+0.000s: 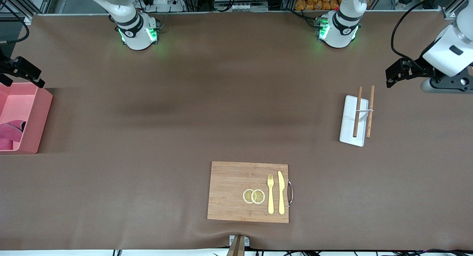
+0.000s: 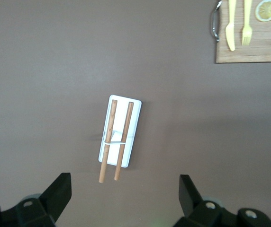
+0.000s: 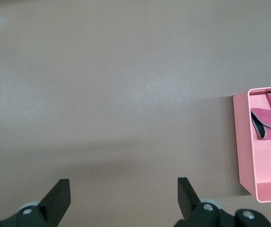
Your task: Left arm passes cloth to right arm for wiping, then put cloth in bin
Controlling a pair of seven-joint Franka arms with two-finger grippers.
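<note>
The crimson cloth (image 1: 10, 132) lies inside the pink bin (image 1: 34, 117) at the tabletop's (image 1: 184, 101) edge toward the right arm's end, the right hand (image 1: 20, 73) released and empty above the bin's rim, while the left hand (image 1: 401, 72), likewise released, waits near the white tray (image 1: 349, 123) of wooden sticks (image 1: 357, 112).

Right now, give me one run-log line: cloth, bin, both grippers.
cloth: in bin | left gripper: open, empty, over table near white tray | right gripper: open, empty, beside bin
</note>
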